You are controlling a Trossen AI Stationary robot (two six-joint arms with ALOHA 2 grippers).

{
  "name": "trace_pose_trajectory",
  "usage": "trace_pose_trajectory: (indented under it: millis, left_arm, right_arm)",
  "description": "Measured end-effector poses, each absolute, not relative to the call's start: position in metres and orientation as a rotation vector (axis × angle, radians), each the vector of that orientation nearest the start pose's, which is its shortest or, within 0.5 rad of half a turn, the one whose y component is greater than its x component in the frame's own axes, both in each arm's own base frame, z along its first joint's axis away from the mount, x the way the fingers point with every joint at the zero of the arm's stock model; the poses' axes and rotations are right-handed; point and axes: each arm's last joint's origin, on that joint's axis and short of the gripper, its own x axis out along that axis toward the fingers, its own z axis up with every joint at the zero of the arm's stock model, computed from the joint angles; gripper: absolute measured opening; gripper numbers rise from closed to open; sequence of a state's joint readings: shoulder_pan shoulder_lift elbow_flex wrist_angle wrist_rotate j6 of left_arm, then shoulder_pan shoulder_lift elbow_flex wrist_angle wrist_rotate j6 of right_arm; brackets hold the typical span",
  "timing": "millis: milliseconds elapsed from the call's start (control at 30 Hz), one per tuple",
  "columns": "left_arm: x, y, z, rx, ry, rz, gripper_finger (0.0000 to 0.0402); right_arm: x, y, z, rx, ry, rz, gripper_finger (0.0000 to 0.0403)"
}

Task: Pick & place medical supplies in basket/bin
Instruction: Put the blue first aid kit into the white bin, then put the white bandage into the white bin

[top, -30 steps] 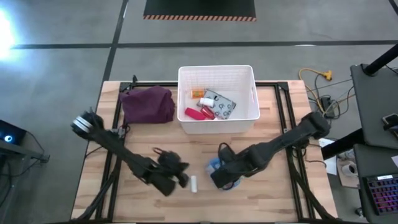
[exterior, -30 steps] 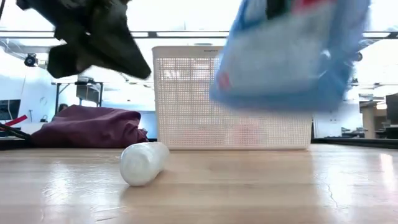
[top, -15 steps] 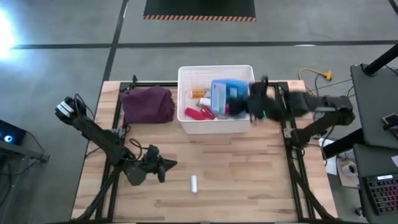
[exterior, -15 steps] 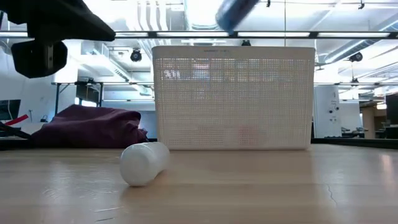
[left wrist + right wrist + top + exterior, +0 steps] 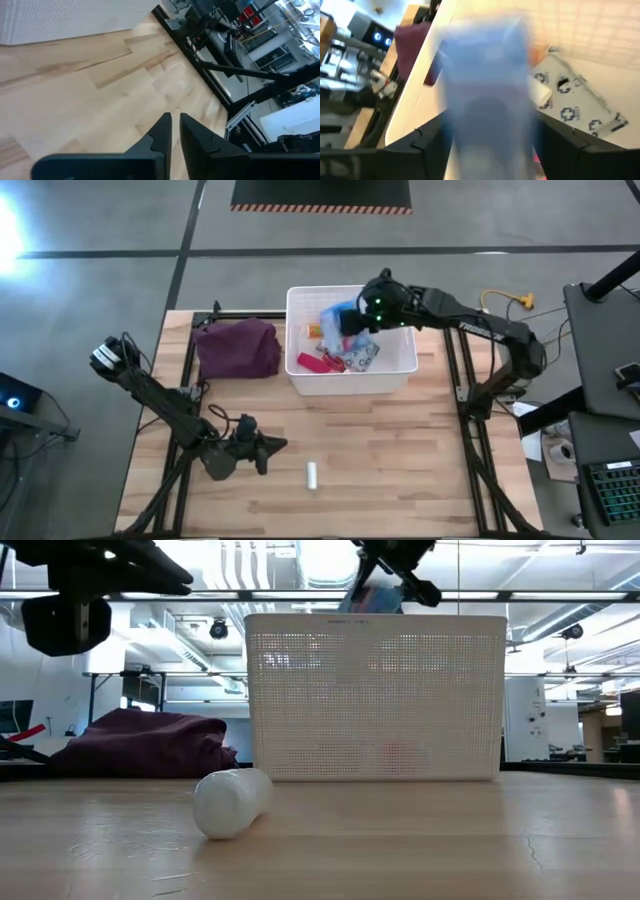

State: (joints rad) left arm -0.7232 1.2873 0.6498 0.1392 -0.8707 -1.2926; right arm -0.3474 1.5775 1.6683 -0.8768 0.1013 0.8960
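The white ribbed bin [image 5: 348,288] stands at the table's far middle. Lying in it are an orange bottle [image 5: 316,330], a red packet [image 5: 313,363] and the patterned grey-white pouch [image 5: 364,353]. My right gripper [image 5: 354,316] hangs over the bin's far half, opening around the blue-and-red flat box [image 5: 334,320]. In the low view the box [image 5: 365,595] shows just above the bin's rim. A white bottle [image 5: 311,473] lies on its side on the near table. My left gripper [image 5: 280,445] is shut, left of that bottle and above the table. The pink tape roll is not seen. My right gripper [image 5: 487,137] has the flat box [image 5: 487,75] between its two fingers [image 5: 427,147], which stand on its two long sides. The box shows blurred, so the contact itself is unclear. It is lifted clear above the bin's floor, tilted, and sticks out past the fingertips.
The maroon-purple cloth bundle [image 5: 238,348] lies left of the bin at the far left. Bare wood lies between the bin and the near edge, apart from the white bottle [image 5: 230,802]. Black frame rails run along the table's left and right sides.
My right gripper has lifted the blue box off the near middle of the table and carried it up and far, over the bin. My left gripper has drawn back from the white bottle toward the table's left, then kept still. The bottle has stayed put.
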Motion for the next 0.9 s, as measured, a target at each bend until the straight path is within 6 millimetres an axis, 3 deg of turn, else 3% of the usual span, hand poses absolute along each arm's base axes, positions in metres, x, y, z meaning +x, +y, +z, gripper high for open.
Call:
trace_pose_trajectory:
  millis: [200,333,500,700,900]
  left_arm:
    - [0.206,-0.151,0.218,-0.921,0.196,0.338,0.0052]
    - [0.206,-0.151,0.218,-0.921,0.197,0.338,0.0056]
    - [0.208,-0.149,0.215,-0.928,0.238,0.317,0.0061]
    - [0.217,-0.144,0.216,-0.978,0.275,0.334,0.0111]
    - [0.25,-0.163,0.216,-0.945,0.502,0.452,0.0129]
  right_arm:
    - [0.306,-0.109,0.388,0.915,0.537,-0.733,0.0284]
    - [0.286,-0.094,0.403,0.878,0.558,-0.701,0.0298]
    - [0.25,-0.055,0.415,0.767,0.661,-0.741,0.0297]
    - [0.213,0.0,0.408,0.673,0.89,-0.843,0.0309]
    - [0.206,0.044,0.395,0.67,0.912,-0.821,0.0323]
